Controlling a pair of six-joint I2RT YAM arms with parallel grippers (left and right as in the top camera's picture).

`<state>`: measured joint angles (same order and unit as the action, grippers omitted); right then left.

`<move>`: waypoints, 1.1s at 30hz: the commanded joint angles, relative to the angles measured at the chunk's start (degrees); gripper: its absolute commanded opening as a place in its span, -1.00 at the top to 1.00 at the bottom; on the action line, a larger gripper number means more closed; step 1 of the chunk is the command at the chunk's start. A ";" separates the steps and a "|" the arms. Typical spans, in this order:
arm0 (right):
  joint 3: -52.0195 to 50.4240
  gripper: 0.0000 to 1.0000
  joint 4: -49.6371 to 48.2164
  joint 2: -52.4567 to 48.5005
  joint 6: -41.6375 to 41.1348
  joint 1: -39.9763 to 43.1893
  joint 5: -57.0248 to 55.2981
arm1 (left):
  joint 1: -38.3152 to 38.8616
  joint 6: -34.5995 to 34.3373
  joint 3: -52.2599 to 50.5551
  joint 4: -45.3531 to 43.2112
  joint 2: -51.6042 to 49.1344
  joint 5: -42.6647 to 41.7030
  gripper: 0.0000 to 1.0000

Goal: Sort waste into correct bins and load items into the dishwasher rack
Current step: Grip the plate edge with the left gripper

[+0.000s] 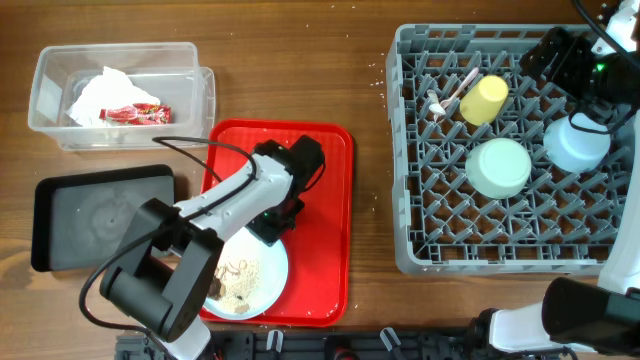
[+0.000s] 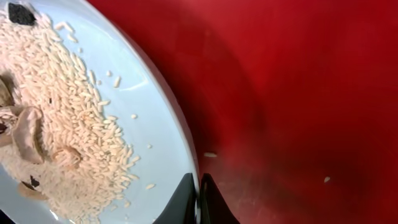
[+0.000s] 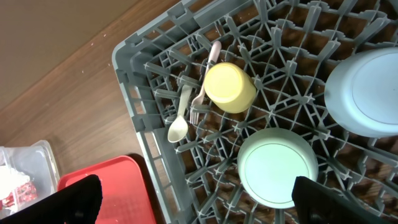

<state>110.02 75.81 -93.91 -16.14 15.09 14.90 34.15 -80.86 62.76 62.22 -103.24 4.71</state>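
My left gripper [image 1: 270,226] is shut on the rim of the light blue plate [image 1: 272,270], which lies on the red tray [image 1: 320,200]. The left wrist view shows its fingers [image 2: 199,194] pinching the plate [image 2: 155,124], with beige crumbs [image 2: 62,93] and a dark lump [image 2: 22,12] on it. The grey rack [image 1: 400,150] holds the yellow cup [image 1: 484,99], the mint bowl [image 1: 499,167], the light blue bowl [image 1: 576,142] and the white fork [image 1: 452,95]. My right gripper [image 3: 199,205] is open and empty above the rack [image 3: 130,106].
The clear box [image 1: 45,95] at the back left holds white napkins [image 1: 105,95] and the red wrapper [image 1: 135,113]. The black tray [image 1: 100,215] lies just left of the red tray. A pale spoon [image 3: 179,121] lies by the fork [image 3: 198,102] in the rack.
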 commanded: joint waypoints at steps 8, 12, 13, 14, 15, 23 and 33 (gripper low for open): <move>0.13 -0.99 -0.11 -0.48 0.96 -0.13 -0.96 | 0.31 2.43 5.70 5.09 -0.35 3.67 0.92; 0.13 -1.00 -0.13 -0.48 0.96 -0.13 -0.96 | 0.31 2.45 5.88 5.16 -0.35 3.78 0.92; 0.13 -0.99 -0.13 -0.48 0.96 -0.13 -0.96 | 0.31 2.71 5.90 5.14 -0.35 3.80 0.92; 0.13 -0.99 -0.13 -0.48 0.96 -0.13 -0.96 | 0.31 3.96 5.97 5.14 -0.35 3.96 0.92; 0.13 -0.99 -0.11 -0.48 0.96 -0.13 -0.96 | 0.31 4.55 6.16 5.42 -0.35 3.96 0.92; 0.13 -0.99 -0.13 -0.48 0.96 -0.13 -0.96 | 0.31 5.70 10.01 9.53 -0.37 6.75 0.92; 0.13 -1.00 -0.13 -0.48 0.96 -0.13 -0.96 | 0.31 7.17 10.01 9.70 -0.37 7.80 0.92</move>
<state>110.02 75.79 -93.93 -16.14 15.09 14.90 34.15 -75.05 71.66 71.22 -103.31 10.24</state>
